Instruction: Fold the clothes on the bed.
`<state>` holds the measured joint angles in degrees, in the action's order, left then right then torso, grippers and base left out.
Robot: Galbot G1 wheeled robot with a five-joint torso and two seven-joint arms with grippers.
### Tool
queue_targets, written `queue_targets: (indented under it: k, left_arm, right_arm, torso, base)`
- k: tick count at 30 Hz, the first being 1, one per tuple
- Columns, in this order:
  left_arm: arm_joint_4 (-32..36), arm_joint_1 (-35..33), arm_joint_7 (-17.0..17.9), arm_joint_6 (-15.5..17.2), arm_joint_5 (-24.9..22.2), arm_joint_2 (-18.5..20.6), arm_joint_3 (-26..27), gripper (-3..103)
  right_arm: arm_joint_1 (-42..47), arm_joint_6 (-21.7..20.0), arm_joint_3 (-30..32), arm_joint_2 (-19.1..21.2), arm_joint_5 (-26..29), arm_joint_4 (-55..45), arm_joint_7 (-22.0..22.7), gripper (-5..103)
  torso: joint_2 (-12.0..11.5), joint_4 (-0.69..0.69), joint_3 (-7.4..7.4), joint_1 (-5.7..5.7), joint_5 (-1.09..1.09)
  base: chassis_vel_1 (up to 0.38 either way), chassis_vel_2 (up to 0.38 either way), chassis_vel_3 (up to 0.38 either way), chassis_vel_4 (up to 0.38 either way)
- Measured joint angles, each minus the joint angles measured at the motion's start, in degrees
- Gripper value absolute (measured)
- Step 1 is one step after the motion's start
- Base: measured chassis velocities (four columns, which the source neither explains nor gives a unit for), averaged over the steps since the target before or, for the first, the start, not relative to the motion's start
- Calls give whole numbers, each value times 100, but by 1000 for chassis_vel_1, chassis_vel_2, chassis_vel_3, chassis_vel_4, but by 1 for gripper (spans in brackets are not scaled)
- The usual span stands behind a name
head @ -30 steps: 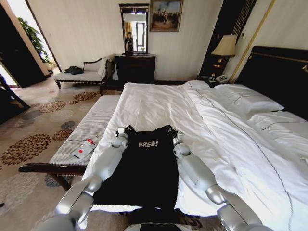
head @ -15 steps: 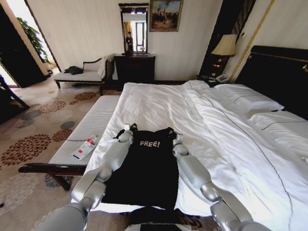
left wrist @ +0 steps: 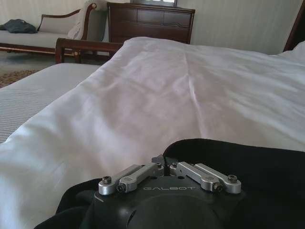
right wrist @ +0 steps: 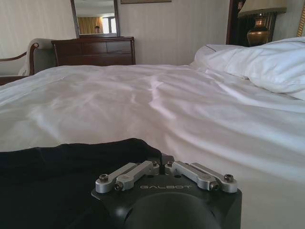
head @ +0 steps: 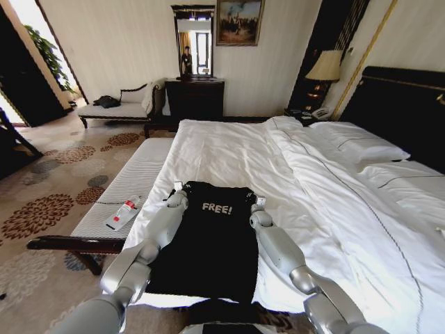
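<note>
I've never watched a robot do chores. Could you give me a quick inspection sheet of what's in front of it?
Surface: white bed, sheet rumpled.
Job's things: black T-shirt flat at the bed's near edge, FREE! facing up.
Clutter: small bottle on striped bench.
Grippers: left gripper and right gripper, each shut on a shoulder corner of the shirt.
Cables: nothing seen.
Surroundings: dresser, chaise, lamp.

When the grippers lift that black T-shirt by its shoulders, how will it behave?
The T-shirt lies flat and thin on the bed, so it will probably drape limply. Its hem lies on the bed at the near edge, suggesting it may slide on the smooth sheet. It is likely light.
</note>
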<state>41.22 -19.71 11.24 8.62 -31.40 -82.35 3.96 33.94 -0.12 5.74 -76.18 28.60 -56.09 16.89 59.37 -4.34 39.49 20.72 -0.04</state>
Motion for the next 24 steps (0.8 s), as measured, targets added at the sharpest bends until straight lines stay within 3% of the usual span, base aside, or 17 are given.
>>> queue_targets:
  k: [17, 20, 22, 23, 24]
  left_arm:
    - [-35, 131, -69, 2, -10, 73, -60, 0]
    - [-48, 132, -59, 4, 7, 75, -65, 0]
    - [-32, 131, -38, 4, 7, 83, -65, 0]
    - [13, 122, -22, 1, 5, 98, -69, 0]
    - [13, 122, -22, 1, 5, 98, -69, 0]
  right_arm:
    - [-290, -423, -235, -82, 70, 256, 298, 2]
    - [-355, -528, -269, -104, 113, 308, 402, 7]
    - [-371, -590, -280, -105, 138, 303, 494, 13]
    - [-365, -587, -281, -93, 139, 258, 508, 22]
    - [-365, -587, -281, -93, 139, 258, 508, 22]
  torso:
    - [0, 0, 0, 0, 0]
    - [0, 0, 0, 0, 0]
    - [0, 0, 0, 0, -1]
    - [0, 0, 0, 1, 0]
    - [0, 0, 0, 1, 0]
  base:
    - [0, 0, 0, 0]
    - [0, 0, 0, 0]
    - [0, 0, 0, 0]
    - [0, 0, 0, 0]
    - [0, 0, 0, 0]
